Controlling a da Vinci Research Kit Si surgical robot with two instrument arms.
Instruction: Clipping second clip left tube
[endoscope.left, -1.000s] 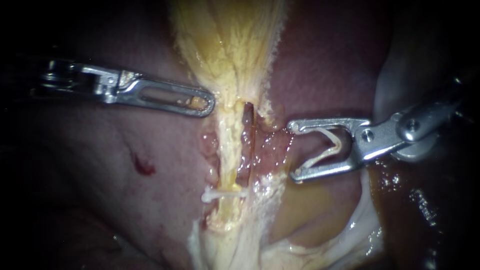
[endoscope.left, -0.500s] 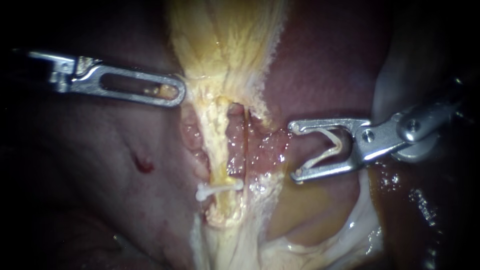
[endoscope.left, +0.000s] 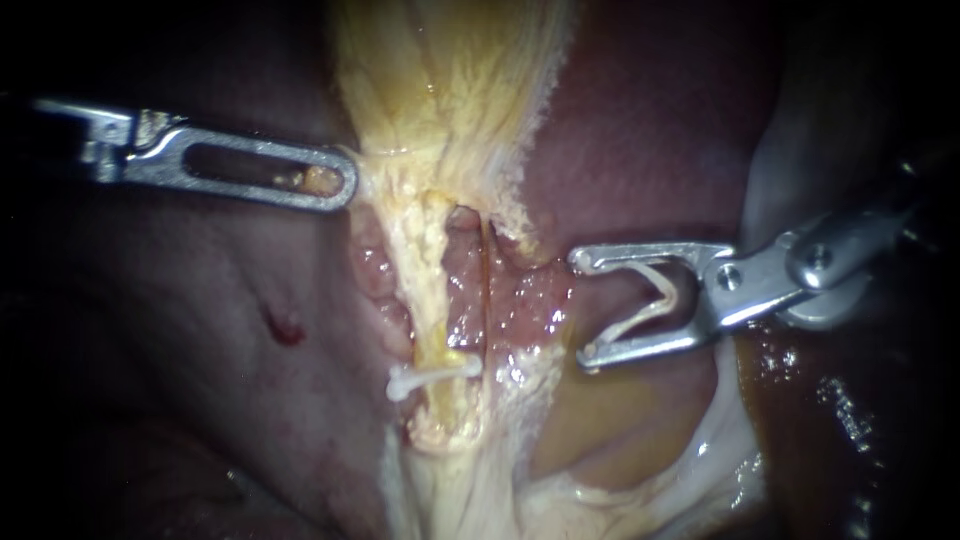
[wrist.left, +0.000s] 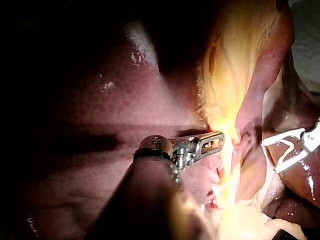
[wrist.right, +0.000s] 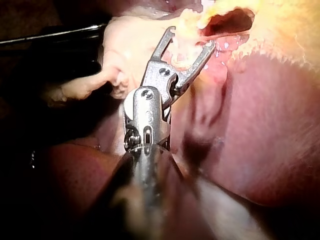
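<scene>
One clip (endoscope.left: 432, 376) already sat across the left tube (endoscope.left: 427, 275); the rest was yours. Your right instrument (endoscope.left: 580, 308) carried the second clip (endoscope.left: 640, 320) in wide jaws, near that tube—not yet around it. Your left instrument (endoscope.left: 338, 180) had shut jaws pinching the yellow tissue (endoscope.left: 440, 90) taut.

L tool (wrist.left: 217, 140) jaws closed on yellow tissue (wrist.left: 235, 60) edge; beyond it, R tool (wrist.left: 270, 157), jaws spread, carries white clip (wrist.left: 289, 146).
</scene>
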